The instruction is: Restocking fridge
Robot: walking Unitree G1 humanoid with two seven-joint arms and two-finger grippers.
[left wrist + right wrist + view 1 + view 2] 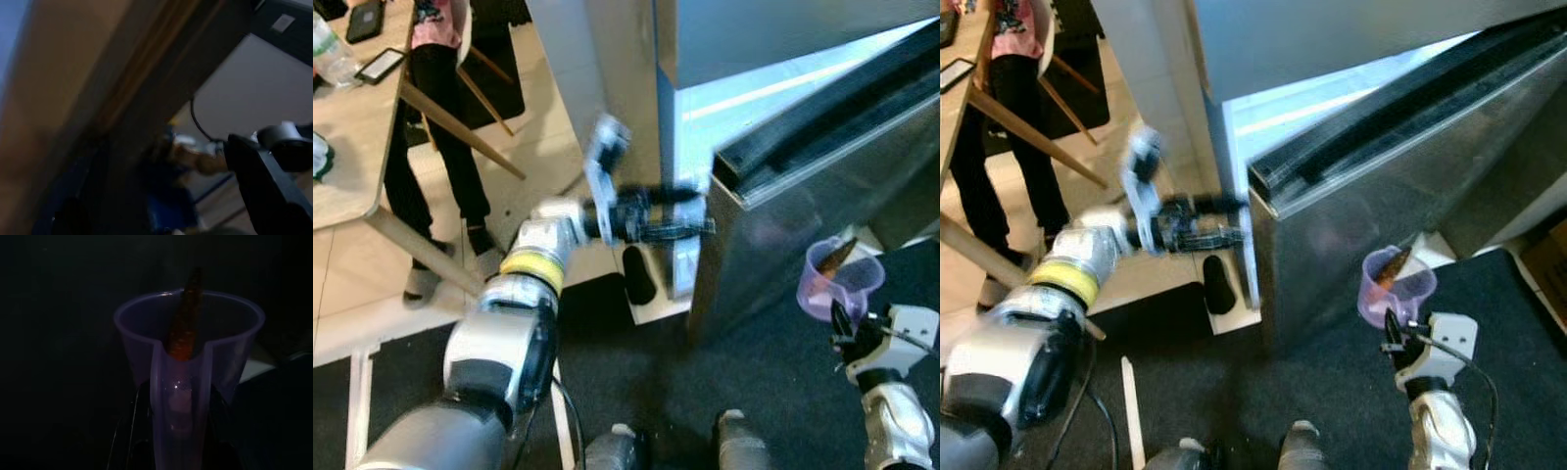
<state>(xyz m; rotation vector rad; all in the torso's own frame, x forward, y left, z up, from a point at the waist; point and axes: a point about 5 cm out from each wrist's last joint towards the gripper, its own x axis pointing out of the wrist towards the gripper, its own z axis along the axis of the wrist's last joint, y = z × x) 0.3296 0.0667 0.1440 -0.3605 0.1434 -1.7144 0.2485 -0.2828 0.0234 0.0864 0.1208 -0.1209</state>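
Purple cup clamped in right tool; left tool blurred, state unclear.

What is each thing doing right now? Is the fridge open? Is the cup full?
Fridge door: partly open, light showing in the gap.
Left pincer: reaching to the door's edge; open or shut, cannot tell.
Right pincer: shut on the cup, held low by the door.
Cup: purple, upright, held up.
Carrot: orange, standing in the cup, tip poking out.
Person: sitting by the table.
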